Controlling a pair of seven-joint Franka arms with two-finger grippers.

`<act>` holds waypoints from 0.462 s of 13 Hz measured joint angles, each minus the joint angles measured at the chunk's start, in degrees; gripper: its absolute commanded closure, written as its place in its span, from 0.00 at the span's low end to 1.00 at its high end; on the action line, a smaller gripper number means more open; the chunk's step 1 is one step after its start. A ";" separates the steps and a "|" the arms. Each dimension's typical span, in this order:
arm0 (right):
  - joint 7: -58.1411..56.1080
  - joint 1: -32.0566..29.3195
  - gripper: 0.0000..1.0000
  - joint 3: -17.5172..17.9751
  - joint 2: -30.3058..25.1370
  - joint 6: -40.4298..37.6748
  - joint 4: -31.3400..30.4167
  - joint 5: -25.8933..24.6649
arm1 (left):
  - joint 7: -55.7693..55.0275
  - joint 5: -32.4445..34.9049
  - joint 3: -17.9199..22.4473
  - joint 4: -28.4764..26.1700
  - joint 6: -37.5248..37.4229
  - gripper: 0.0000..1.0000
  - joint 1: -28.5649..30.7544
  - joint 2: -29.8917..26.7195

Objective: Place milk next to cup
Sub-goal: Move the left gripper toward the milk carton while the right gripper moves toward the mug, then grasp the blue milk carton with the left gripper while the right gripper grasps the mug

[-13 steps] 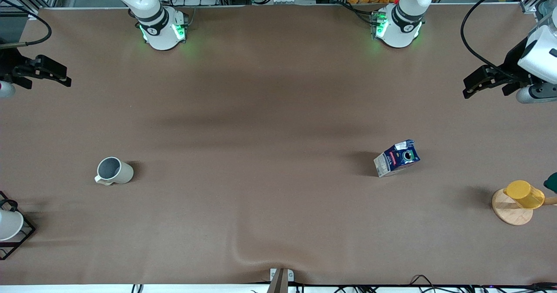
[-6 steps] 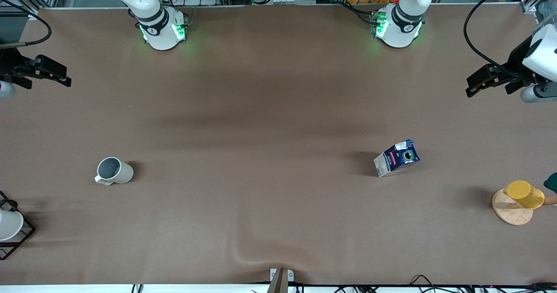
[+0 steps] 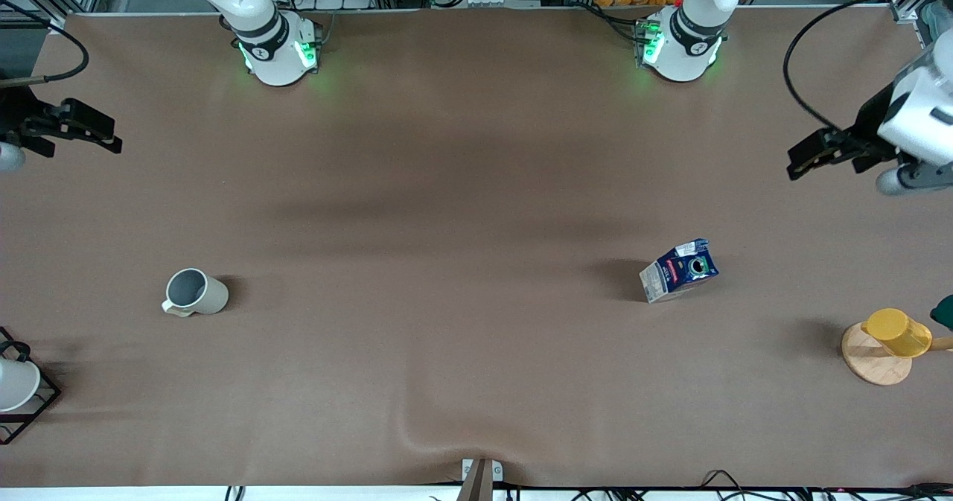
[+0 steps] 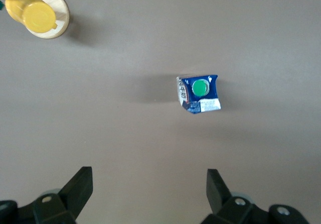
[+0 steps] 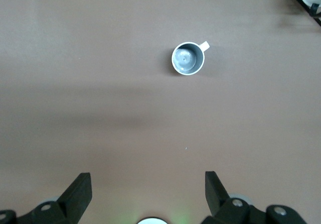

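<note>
The milk (image 3: 679, 270) is a small dark blue carton with white sides and a green cap; it stands on the table toward the left arm's end and also shows in the left wrist view (image 4: 198, 94). The cup (image 3: 195, 292), beige with a grey-blue inside, stands toward the right arm's end and shows in the right wrist view (image 5: 188, 59). My left gripper (image 3: 802, 160) is open and empty, high over the table's edge at its end. My right gripper (image 3: 97, 130) is open and empty, high over its end of the table.
A yellow cup (image 3: 897, 332) hangs on a wooden mug stand with a round base at the left arm's end, nearer the front camera than the milk. A white cup in a black wire frame (image 3: 18, 389) stands at the right arm's end. The brown table cover has a ripple (image 3: 424, 434) near the front edge.
My left gripper has shifted slightly over its end of the table. The right arm, the milk and the cup have not moved.
</note>
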 measured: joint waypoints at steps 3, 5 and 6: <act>-0.28 1.42 0.00 0.27 1.92 0.13 -0.34 -0.95 | -0.53 0.00 -1.26 -0.18 6.48 0.00 -0.61 5.08; -0.08 4.30 0.00 0.35 4.97 0.47 -0.25 -4.40 | -1.69 0.00 -1.93 -0.26 10.13 0.00 -1.91 9.11; 0.02 4.88 0.00 0.37 6.38 0.47 -0.23 -5.17 | -2.42 0.00 -2.11 -0.24 11.34 0.00 -2.45 11.11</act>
